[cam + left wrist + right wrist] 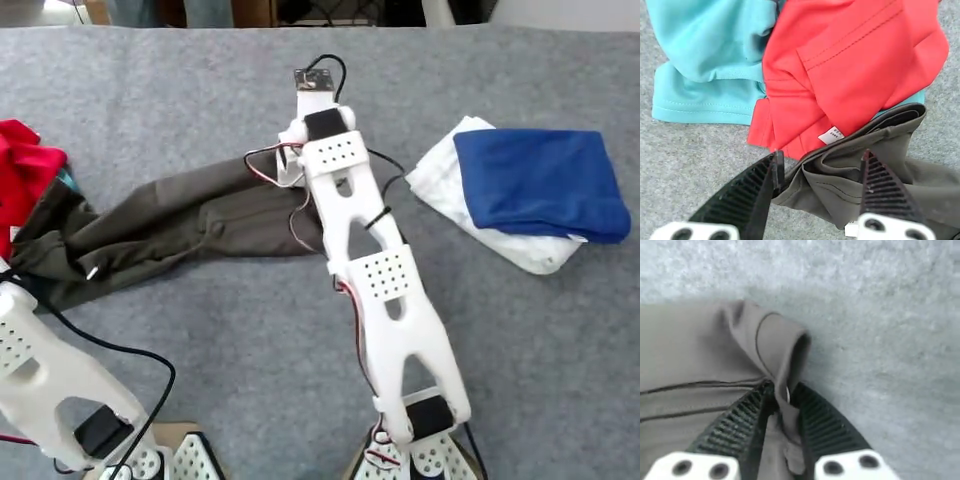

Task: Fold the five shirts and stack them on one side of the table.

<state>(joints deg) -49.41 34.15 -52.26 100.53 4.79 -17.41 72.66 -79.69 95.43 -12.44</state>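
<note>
Olive shirt [190,228] stretched out, partly bunched

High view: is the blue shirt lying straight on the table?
No, the blue shirt rests on top of the folded white shirt, whose edges stick out beneath it.

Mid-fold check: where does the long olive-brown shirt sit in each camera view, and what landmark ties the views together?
High view: olive-brown shirt stretched from the left edge to the centre.
Left wrist view: olive-brown shirt bunched between the fingers of the open left gripper, beside the red shirt.
Right wrist view: olive-brown shirt, a fold pinched in the right gripper.
Shared landmark: the grey felt table cover.
</note>
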